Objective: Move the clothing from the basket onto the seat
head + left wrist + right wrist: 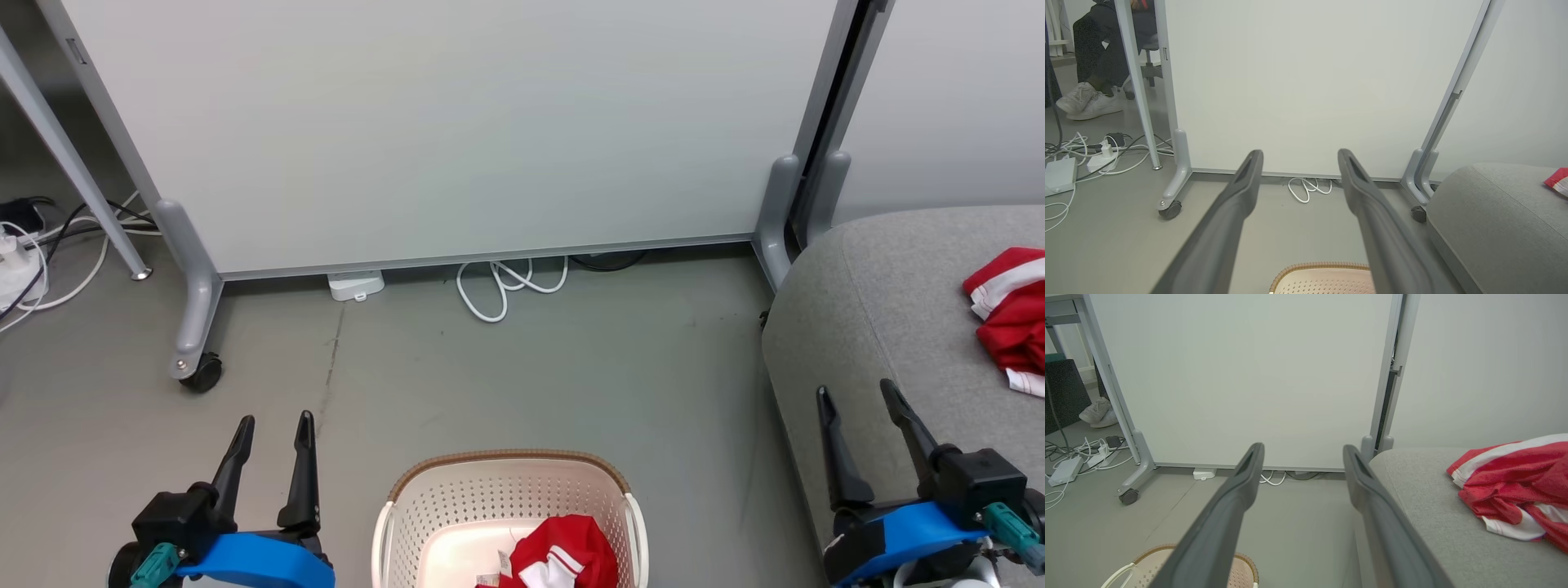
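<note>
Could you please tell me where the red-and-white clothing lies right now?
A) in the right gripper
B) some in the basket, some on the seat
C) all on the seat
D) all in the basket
B: red clothing lies in the basket, and a second red garment lies on the seat.
</note>
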